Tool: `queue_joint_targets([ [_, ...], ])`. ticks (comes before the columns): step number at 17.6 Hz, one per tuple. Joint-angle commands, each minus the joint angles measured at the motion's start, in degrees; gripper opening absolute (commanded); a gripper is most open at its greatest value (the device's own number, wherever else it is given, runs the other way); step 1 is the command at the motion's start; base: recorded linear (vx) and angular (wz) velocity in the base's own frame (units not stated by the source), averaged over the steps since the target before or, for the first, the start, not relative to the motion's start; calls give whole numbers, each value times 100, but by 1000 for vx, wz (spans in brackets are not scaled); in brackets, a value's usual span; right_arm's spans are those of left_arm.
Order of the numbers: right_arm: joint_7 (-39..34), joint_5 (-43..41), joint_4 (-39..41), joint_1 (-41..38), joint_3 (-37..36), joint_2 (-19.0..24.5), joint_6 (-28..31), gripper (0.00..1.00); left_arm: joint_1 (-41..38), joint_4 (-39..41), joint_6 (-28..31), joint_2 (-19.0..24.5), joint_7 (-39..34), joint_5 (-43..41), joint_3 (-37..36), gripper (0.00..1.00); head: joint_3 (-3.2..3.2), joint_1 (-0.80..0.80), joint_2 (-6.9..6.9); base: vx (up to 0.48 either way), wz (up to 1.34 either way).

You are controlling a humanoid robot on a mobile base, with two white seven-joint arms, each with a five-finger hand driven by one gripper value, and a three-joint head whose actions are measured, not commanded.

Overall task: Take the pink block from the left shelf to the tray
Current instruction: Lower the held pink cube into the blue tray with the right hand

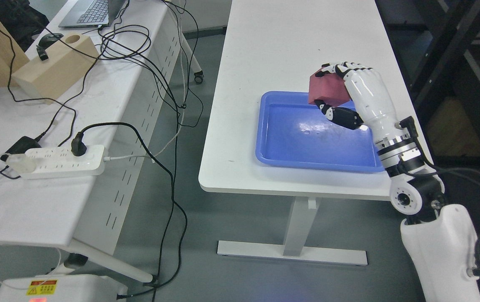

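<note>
Since the pink block is clamped between the curled fingers above and the thumb below, the pick looks done. It sits in the right hand, raised over the far edge of the blue tray, not touching the floor below the fingertips. Left to do, I'd judge: lower and release. Tray holds nothing else, and rests on the white table. Left hand not visible.

Right arm raised, right hand fingers curled, thumb opposed
</note>
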State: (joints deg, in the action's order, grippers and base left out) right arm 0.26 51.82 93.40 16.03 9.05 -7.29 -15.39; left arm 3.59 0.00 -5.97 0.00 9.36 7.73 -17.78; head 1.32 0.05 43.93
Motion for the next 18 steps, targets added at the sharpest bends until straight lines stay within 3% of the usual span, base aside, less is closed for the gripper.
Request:
queue_joint_targets([
  [1, -52, 381, -50, 190, 545, 509, -26, 4, -7, 100, -19, 100, 4, 0, 2, 100, 0, 0, 0, 92, 0],
  [18, -298, 1303, -753, 155, 563, 580, 264, 4, 1, 100, -19, 100, 4, 0, 2, 100, 0, 0, 0, 52, 0],
])
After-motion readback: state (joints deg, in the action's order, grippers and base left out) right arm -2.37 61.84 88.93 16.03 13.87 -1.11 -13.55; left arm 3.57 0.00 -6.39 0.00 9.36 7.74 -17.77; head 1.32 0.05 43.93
